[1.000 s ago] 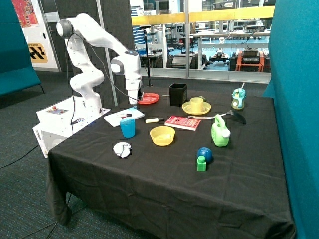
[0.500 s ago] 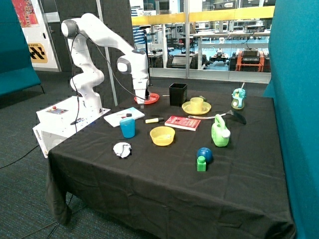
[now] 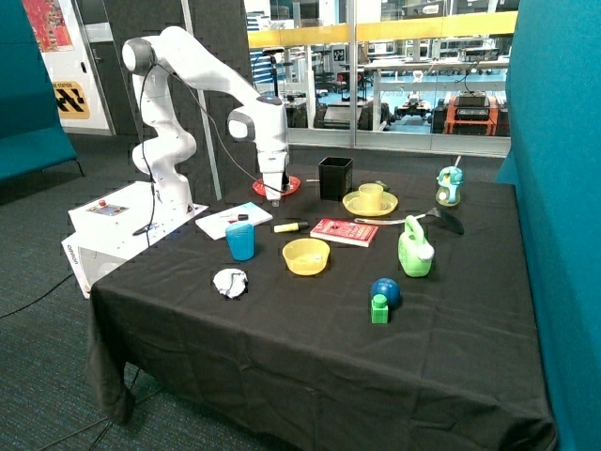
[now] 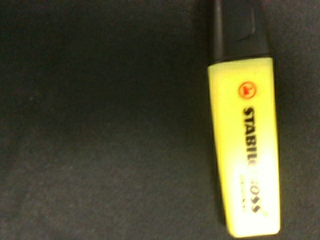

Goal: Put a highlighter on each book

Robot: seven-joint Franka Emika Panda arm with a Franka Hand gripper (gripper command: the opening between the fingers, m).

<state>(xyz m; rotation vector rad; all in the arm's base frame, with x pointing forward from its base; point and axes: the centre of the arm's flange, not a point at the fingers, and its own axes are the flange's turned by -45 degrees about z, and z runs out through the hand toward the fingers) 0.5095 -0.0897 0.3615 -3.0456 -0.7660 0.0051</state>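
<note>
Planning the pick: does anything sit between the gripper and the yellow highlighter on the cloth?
Nothing visible does. The gripper hangs above the yellow highlighter, which lies alone on the black cloth between the white book and red book.

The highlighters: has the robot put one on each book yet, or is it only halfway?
About halfway. The white book already has a dark-capped pen lying on it. The red book is bare. The yellow highlighter lies on the black cloth between the books, and the claw hangs above it, holding nothing. Left: grasp it and set it on the red book.
</note>
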